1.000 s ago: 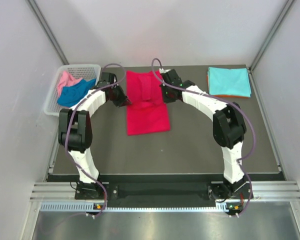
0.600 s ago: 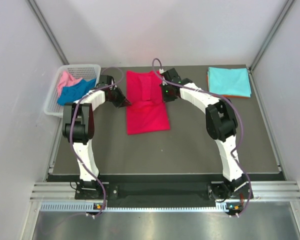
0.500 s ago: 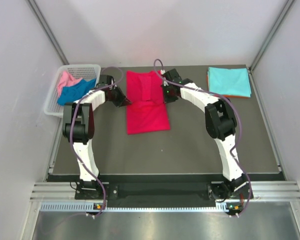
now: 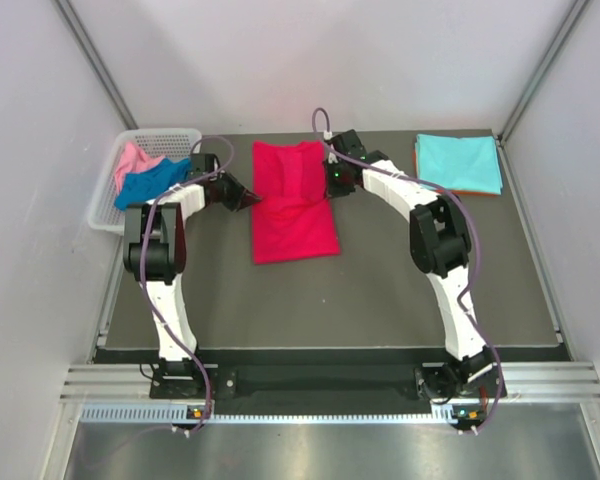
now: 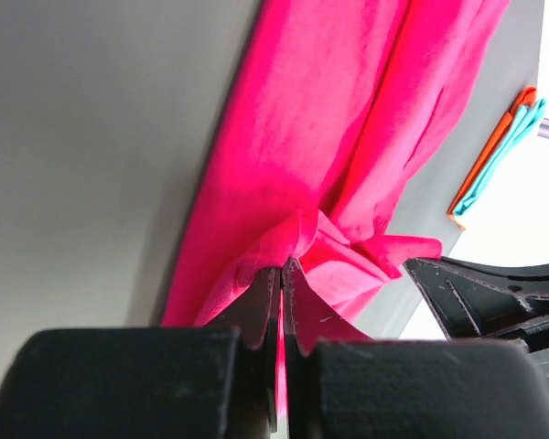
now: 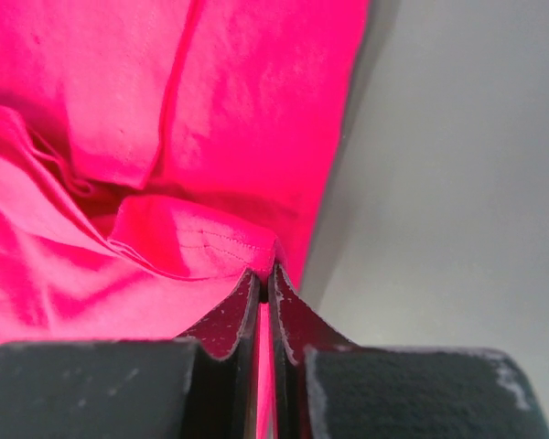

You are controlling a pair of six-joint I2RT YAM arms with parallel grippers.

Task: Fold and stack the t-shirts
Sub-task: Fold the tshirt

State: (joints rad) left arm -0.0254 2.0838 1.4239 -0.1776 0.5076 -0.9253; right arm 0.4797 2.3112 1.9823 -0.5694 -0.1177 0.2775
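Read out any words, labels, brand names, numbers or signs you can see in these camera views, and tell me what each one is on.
There is no readable text in any view.
The red t-shirt is plain cloth, with no print or tag showing.
The turquoise t-shirt is plain.
The blue t-shirt and pink t-shirt are plain.
The white basket has bare lattice and no label showing.

Well off to the right of the right end effector [image 6: 263,274], the folded orange cloth t-shirt [image 5: 489,151] lies almost wholly under the light turquoise cloth t-shirt [image 4: 458,163]; only a thin edge peeks out. Left of the left end effector [image 5: 282,270], the royal blue cloth t-shirt [image 4: 152,184] covers part of the pink cloth t-shirt [image 4: 131,160]. In both wrist views the crimson red cloth t-shirt [image 5: 339,119] runs off the edges.
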